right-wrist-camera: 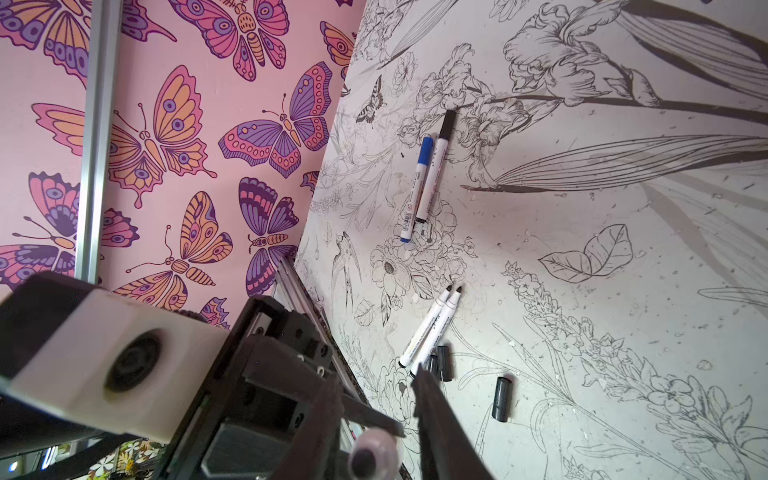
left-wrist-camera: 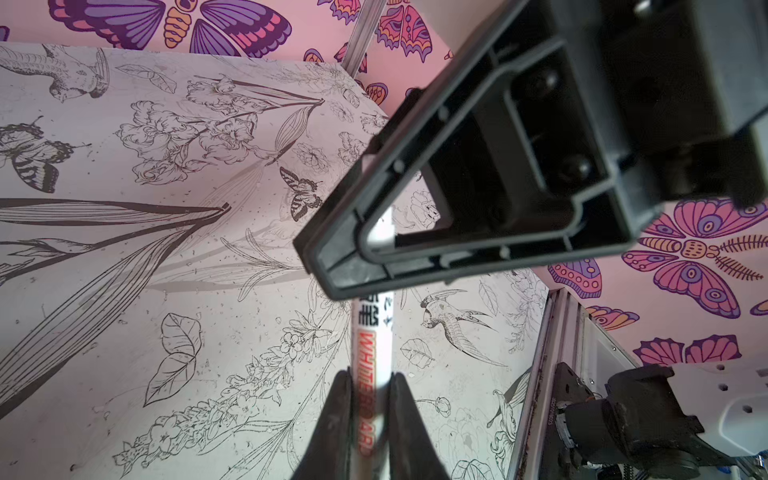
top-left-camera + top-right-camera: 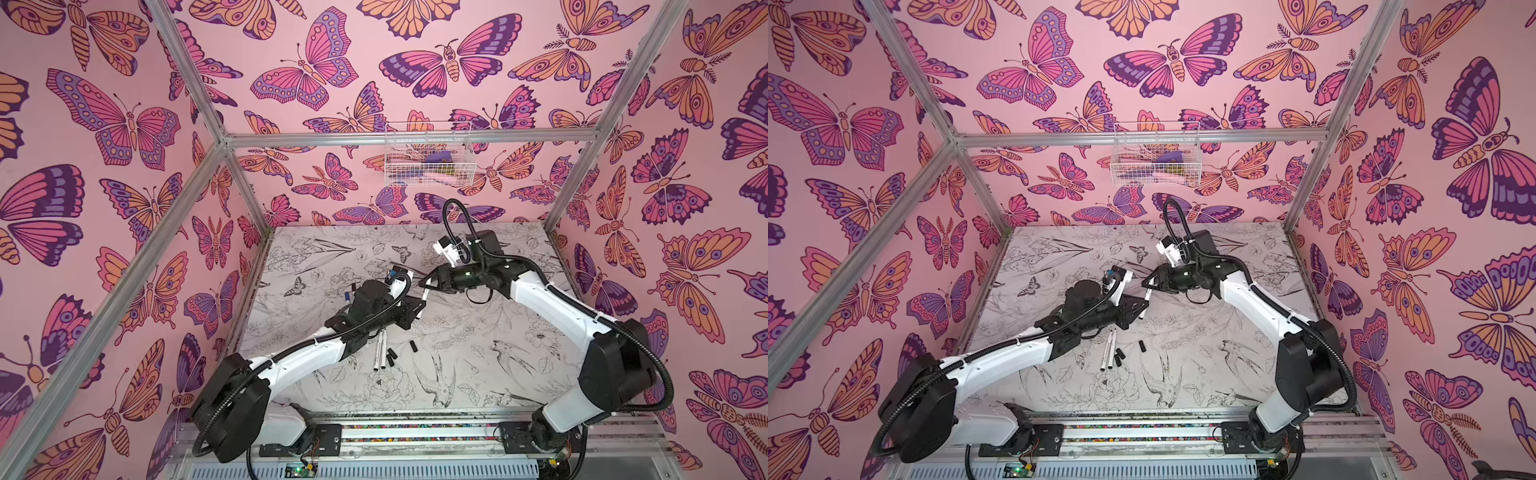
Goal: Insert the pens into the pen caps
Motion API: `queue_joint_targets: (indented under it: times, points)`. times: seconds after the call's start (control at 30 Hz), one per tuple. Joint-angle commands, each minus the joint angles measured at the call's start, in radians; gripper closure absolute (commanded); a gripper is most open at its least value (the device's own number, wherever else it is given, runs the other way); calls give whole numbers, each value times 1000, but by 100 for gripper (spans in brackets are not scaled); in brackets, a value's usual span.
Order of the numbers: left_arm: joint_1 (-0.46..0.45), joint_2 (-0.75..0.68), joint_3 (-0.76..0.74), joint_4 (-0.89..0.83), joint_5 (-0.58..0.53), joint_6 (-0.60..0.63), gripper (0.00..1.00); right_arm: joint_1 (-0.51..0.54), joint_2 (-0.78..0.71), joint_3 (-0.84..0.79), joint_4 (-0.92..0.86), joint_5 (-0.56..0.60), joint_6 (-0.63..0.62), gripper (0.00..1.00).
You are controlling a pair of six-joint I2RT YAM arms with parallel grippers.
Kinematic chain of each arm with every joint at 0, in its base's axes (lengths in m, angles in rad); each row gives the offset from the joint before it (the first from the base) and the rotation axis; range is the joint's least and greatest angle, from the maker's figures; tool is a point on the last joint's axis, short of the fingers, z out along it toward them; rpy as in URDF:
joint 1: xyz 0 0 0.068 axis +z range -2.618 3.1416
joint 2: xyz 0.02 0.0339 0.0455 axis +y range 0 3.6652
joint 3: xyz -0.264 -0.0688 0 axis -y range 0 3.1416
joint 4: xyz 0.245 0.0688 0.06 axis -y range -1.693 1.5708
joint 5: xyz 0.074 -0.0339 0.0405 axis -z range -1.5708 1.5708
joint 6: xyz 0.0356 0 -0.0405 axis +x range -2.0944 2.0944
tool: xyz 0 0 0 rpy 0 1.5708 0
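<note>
Left wrist view shows the left gripper (image 2: 370, 376) clamped on the printed barrel of a white pen (image 2: 371, 332), held off the table (image 2: 166, 291), with its far end reaching between the jaws of the right gripper (image 1: 374, 376). Whether those jaws grip the pen or merely flank it I cannot tell; no cap shows in them. By my count two are finished: a blue-capped pen (image 1: 415, 189) and a black-capped pen (image 1: 434, 166) lie side by side. Three remain: the held one and two bare pens (image 1: 428, 328) lying together, with two caps (image 1: 444, 362) just beside them and a third cap (image 1: 500, 399) nearby.
</note>
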Motion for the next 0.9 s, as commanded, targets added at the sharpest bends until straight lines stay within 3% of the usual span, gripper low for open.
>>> queue_joint_targets:
  times: [0.0,0.3,0.4,0.43,0.47,0.87]
  points:
    - [-4,9,-8,49,-2,-7,100,14,7,20,19,9,1,66]
    - [-4,24,6,49,5,-8,99,14,-3,27,12,-2,-10,86]
    - [-4,43,28,40,31,-8,86,15,-4,26,8,-13,-13,87]
    - [-4,52,40,35,39,-7,74,14,-5,25,5,-15,-15,88]
    - [-4,61,53,31,44,-8,68,14,-5,25,6,-22,-17,88]
    - [-1,106,107,0,50,-11,69,16,-12,21,-37,-24,-60,92]
